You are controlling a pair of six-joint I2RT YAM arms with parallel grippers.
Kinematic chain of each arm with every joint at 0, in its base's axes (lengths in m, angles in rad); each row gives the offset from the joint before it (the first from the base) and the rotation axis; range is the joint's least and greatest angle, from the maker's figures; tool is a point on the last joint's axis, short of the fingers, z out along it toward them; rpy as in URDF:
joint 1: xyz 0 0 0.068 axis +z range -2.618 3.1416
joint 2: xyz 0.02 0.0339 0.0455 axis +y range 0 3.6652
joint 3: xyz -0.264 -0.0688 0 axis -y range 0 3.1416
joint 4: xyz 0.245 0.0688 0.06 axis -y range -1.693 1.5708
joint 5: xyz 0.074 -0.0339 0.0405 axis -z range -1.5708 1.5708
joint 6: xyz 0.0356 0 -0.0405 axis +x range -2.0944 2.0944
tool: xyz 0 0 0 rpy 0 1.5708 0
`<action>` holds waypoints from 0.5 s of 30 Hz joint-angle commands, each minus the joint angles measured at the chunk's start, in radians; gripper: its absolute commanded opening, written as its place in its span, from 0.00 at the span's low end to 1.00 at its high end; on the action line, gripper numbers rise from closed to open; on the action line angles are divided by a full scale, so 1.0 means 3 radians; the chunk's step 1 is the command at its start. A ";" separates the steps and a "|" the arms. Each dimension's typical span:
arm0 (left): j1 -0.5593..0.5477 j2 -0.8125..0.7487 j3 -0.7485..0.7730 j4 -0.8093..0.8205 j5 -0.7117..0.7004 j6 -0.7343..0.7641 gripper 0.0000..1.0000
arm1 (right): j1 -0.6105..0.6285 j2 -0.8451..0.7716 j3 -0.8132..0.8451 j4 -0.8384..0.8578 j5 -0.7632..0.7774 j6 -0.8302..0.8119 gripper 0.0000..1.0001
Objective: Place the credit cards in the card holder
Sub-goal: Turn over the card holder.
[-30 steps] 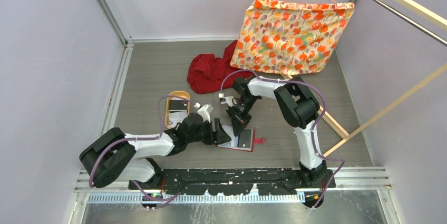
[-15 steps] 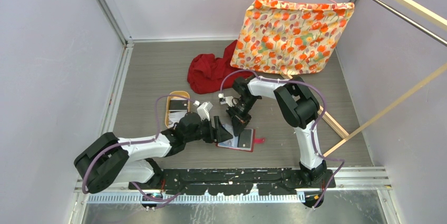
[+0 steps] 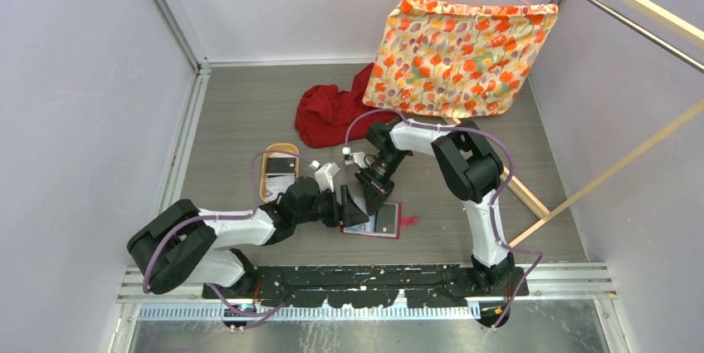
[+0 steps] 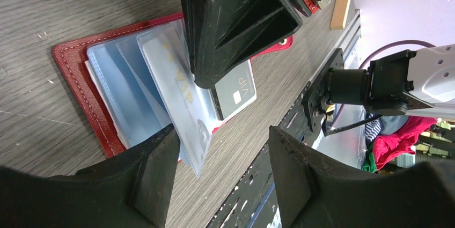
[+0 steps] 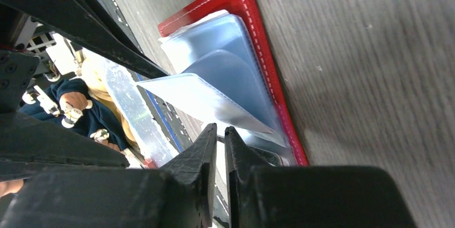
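The card holder [image 4: 70, 59] lies open and flat on the table [image 3: 232, 112], near the front edge and about midway between the two arms, its red cover facing down. Its clear sleeves [image 4: 166, 78] fan upward from the spine, one of them tilted well off the rest. A dark credit card [image 4: 236, 91] printed "VIP" lies on the half of the holder away from the left arm, partly hidden by a finger of the right gripper [image 5: 220, 131], which comes down onto that half. The right gripper's fingers stand almost together with only a thin slit between them, and nothing shows in the slit. The left gripper [image 4: 220, 142] hangs over the holder's near edge with its jaws wide apart and the raised sleeve's free end between them, not yet gripped. To the left, a tan tray [image 3: 270, 172] holds flat dark and pale pieces too small to tell. Farther back lie a red cloth [image 3: 328, 112] and a flowered fabric [image 3: 461, 54] on a hanger.
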 commanded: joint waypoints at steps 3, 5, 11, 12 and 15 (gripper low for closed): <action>0.0015 0.0094 0.0160 0.0253 0.0127 -0.0022 0.62 | -0.0027 -0.0237 0.0138 -0.0185 -0.0241 -0.0211 0.21; 0.0015 0.0135 0.0200 0.0231 0.0139 -0.0013 0.62 | -0.0040 -0.0271 0.0154 -0.0230 -0.0289 -0.0262 0.23; 0.0015 0.0240 0.0325 0.0093 0.0128 0.0019 0.59 | -0.0147 -0.0361 0.0185 -0.0311 -0.0373 -0.0330 0.25; 0.0015 0.0254 0.0338 0.0089 0.0129 0.0020 0.58 | -0.0181 -0.0382 0.0189 -0.0325 -0.0392 -0.0342 0.25; 0.0015 0.0286 0.0375 0.0089 0.0156 0.0014 0.55 | -0.0290 -0.0455 0.0196 -0.0363 -0.0416 -0.0375 0.26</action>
